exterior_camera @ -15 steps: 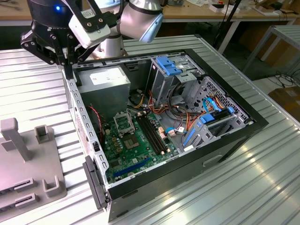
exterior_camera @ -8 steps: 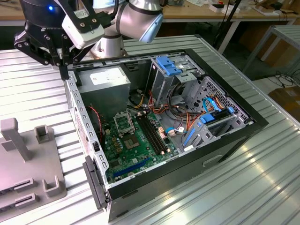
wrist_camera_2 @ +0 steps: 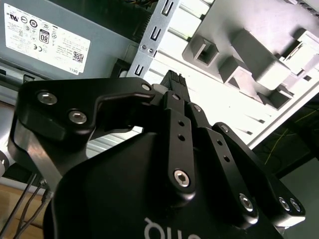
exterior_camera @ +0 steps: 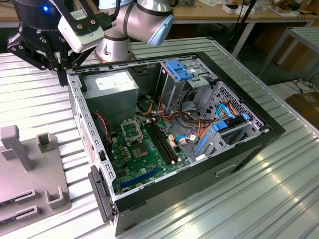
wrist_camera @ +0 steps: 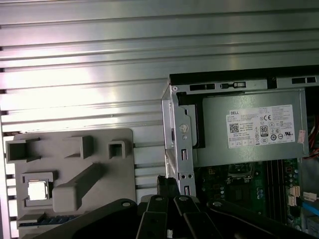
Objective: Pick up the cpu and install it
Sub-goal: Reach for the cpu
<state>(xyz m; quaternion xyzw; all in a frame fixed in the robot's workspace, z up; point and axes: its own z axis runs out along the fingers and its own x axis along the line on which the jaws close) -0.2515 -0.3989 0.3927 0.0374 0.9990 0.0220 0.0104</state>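
**A:** Where is the cpu?

**B:** In the first wrist view the cpu (wrist_camera: 37, 190) lies flat, shiny side up, in a square pocket of a grey fixture block (wrist_camera: 75, 169). That block rests on the ribbed metal worktop (wrist_camera: 99, 59), outside the computer case (wrist_camera: 173, 129) and close beside the case's outer wall. The chip is not in the case.

**A:** And the end effector?

**B:** The end effector (wrist_camera: 167, 185) hangs above the case's rim, over the corner of the case where the grey power supply (wrist_camera: 234, 154) sits. It is apart from the cpu and touches nothing. In both wrist views its black links run together to a single dark tip, so the fingers look pressed together with nothing between them.

**A:** What lies inside the case?

**B:** In the exterior view the case lies on its side with the panel off. The green motherboard (exterior_camera: 144, 159) covers the case floor. The socket (exterior_camera: 130, 130), with its silver frame, sits on the board just beside the power supply. The long black memory slots (exterior_camera: 162, 142) run next to the socket, farther from that case wall. I cannot tell how the socket frame stands.

**A:** The arm?

**B:** The silver arm (exterior_camera: 144, 20) rises behind the case, beyond the power-supply end.
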